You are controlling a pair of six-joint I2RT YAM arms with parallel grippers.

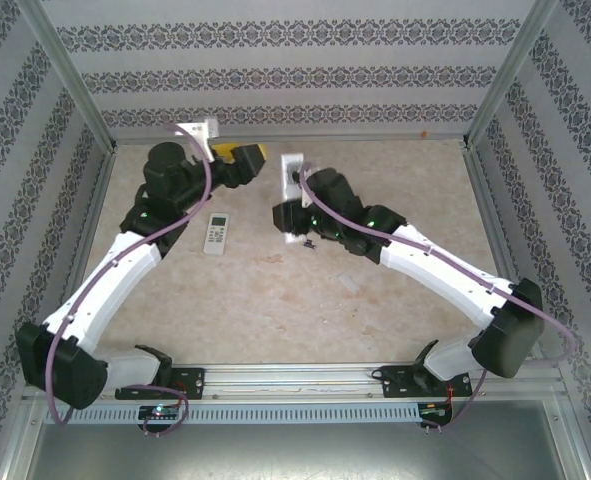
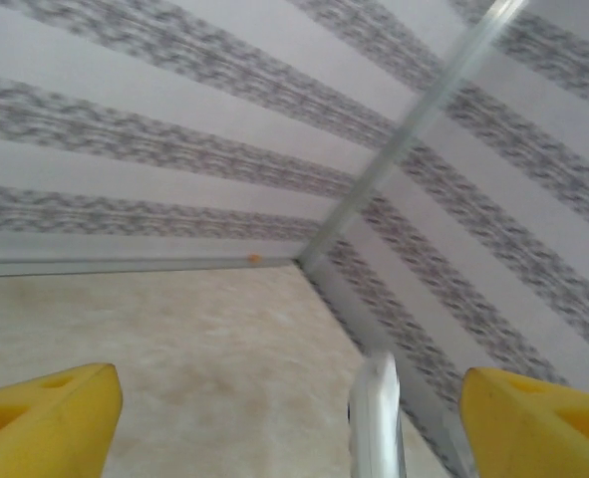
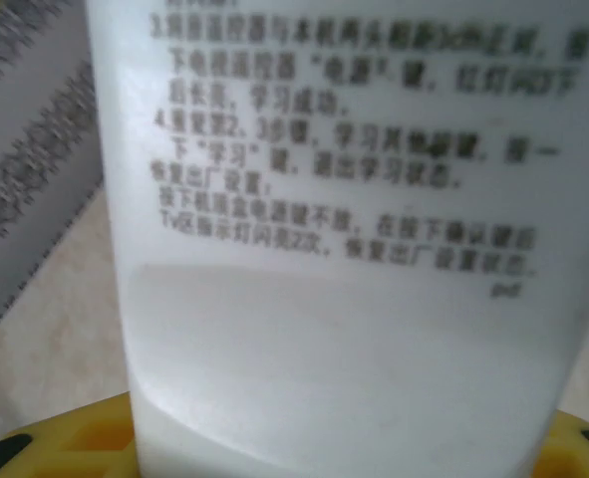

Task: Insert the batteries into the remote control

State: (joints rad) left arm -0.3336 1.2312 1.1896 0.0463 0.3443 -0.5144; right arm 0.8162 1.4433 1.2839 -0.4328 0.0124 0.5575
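Striped grey wallpaper closes the cell on three sides, with aluminium posts at the corners; the table [image 1: 275, 310] is a pale marbled beige. My right gripper [image 1: 293, 212] is clamped across the remote control [image 1: 290, 172], whose printed white back [image 3: 354, 299] fills my right wrist camera above a yellow finger [image 3: 65, 443]. From overhead its long axis runs 12 to 6, free end toward 12.

My left gripper [image 1: 243, 155] stands wide apart and holds nothing. The remote control lies at 3 o'clock from it, just beside. Through my left wrist camera I judge it edge-on, a thin white sliver [image 2: 377, 418] between my yellow fingers [image 2: 45, 418], nearer the right one.

The shorter remote with a display [image 1: 216, 232] lies at 7 o'clock from my left gripper. The batteries are too small for me to pick out.
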